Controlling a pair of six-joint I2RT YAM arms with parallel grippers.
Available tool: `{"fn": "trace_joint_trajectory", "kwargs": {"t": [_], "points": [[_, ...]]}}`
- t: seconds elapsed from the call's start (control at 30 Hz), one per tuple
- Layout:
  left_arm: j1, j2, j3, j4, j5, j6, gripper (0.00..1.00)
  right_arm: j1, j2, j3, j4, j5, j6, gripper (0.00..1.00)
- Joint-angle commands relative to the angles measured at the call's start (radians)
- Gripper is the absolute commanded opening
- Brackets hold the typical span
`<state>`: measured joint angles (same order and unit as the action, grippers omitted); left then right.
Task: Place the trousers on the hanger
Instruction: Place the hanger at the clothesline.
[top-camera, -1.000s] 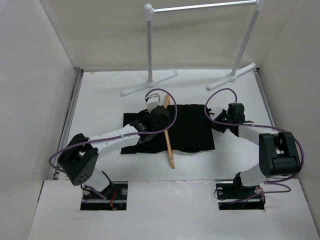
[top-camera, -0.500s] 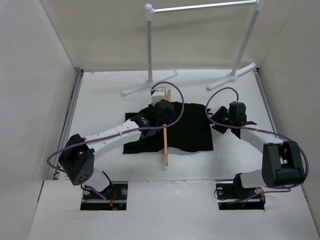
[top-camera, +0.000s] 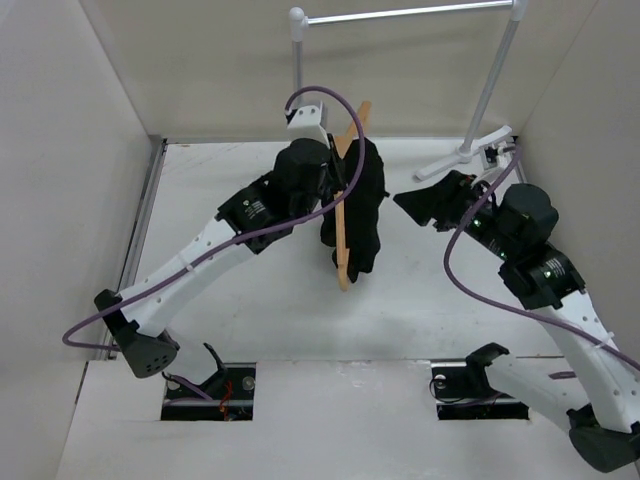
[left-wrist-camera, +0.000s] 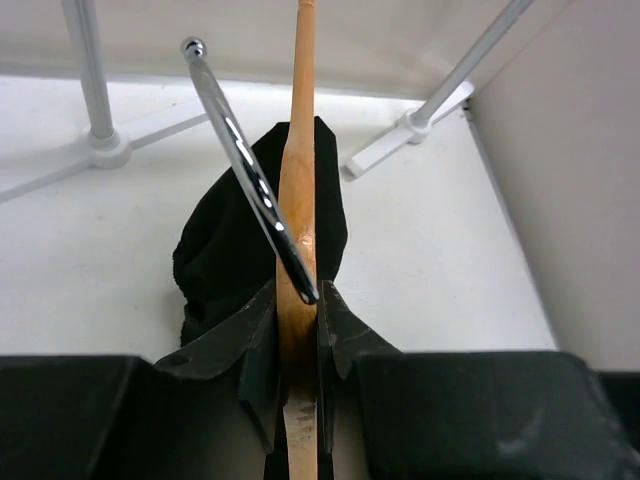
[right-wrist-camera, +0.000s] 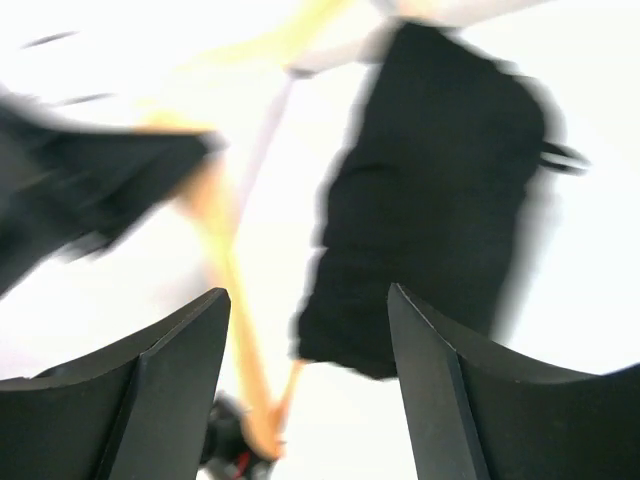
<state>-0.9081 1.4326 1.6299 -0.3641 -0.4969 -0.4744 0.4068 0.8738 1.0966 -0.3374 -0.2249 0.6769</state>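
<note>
Left arm (top-camera: 190, 265) and right arm (top-camera: 585, 325): white tubes, black joint housings, a purple cable (top-camera: 330, 92) looping along each. Black fingers (right-wrist-camera: 170, 390); white block (top-camera: 306, 120) on one wrist.

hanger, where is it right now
In the top view the hanger is held up by the left gripper above the back centre of the table, with the trousers hanging on it.

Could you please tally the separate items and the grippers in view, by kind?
trousers: 1
hanger: 1
rail stand: 1
grippers: 2 (left gripper, right gripper)
Total: 5
</note>
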Motion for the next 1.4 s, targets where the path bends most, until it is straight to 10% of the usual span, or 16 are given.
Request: {"fn": "trace_joint_trajectory", "kwargs": {"t": [0.0, 0.6, 0.87, 1.27, 1.37], "points": [[-0.005, 0.005, 0.134, -0.01, 0.056, 0.031, 0.0, 0.126, 0.062, 0.077, 0.004, -0.002, -0.016, 0.71], [0.007, 0.084, 0.274, -0.087, 0.103, 0.028, 0.0, 0.45, 0.335, 0.06, 0.182, 0.07, 0.045, 0.59], [0.021, 0.097, 0.271, -0.076, 0.101, 0.026, 0.03, 0.476, 0.326, 0.023, 0.242, 0.113, 0.116, 0.13], [0.024, -0.049, 0.271, -0.013, 0.104, 0.02, 1.0, 0.349, 0.367, 0.198, 0.371, 0.021, 0.2, 0.08], [0.024, -0.109, 0.259, 0.011, 0.098, 0.02, 1.0, 0.312, 0.384, 0.239, 0.37, 0.001, 0.201, 0.07]]}}
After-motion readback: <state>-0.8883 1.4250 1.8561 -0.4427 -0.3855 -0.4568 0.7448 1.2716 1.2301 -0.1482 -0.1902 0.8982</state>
